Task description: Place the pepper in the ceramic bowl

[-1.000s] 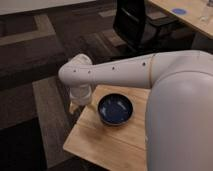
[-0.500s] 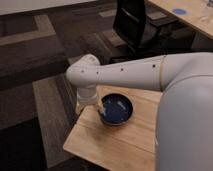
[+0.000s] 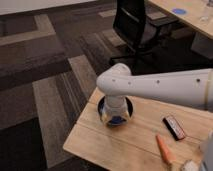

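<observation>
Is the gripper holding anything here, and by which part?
Not the small orange-red tapered pepper, which lies loose on the wooden table; the gripper hangs over the glossy dark-blue ceramic bowl. Otherwise cannot tell.

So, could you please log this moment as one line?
gripper over ceramic bowl | pepper on table, ungrasped

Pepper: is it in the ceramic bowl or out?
Out: the pepper lies on the table, apart from the ceramic bowl, where the gripper hangs.
</observation>
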`<state>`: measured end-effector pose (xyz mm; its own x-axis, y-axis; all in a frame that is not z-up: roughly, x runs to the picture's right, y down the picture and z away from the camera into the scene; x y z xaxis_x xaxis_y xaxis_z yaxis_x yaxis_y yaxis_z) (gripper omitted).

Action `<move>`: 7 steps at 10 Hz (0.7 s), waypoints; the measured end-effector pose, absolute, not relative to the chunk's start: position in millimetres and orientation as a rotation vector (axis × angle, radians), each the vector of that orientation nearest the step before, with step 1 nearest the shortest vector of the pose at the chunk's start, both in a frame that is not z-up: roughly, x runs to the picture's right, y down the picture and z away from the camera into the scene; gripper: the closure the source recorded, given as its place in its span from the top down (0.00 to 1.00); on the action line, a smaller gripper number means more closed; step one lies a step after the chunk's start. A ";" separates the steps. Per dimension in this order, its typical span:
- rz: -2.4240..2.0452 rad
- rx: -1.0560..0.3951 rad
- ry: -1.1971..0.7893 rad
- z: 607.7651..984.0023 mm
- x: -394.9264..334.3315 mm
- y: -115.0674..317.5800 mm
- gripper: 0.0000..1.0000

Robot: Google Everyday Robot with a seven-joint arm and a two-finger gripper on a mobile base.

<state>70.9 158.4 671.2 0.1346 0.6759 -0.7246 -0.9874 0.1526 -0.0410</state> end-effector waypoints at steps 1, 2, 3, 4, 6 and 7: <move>1.317 -0.603 0.639 671.2 71.1 158.4 0.65; 1.318 -0.603 0.640 671.2 71.6 158.4 0.65; 1.317 -0.603 0.640 671.3 71.0 158.5 0.65; 1.317 -0.603 0.640 671.4 71.4 158.8 0.65; 1.334 -0.603 0.636 671.4 79.1 164.4 0.65; 1.358 -0.601 0.609 672.4 92.0 171.4 0.65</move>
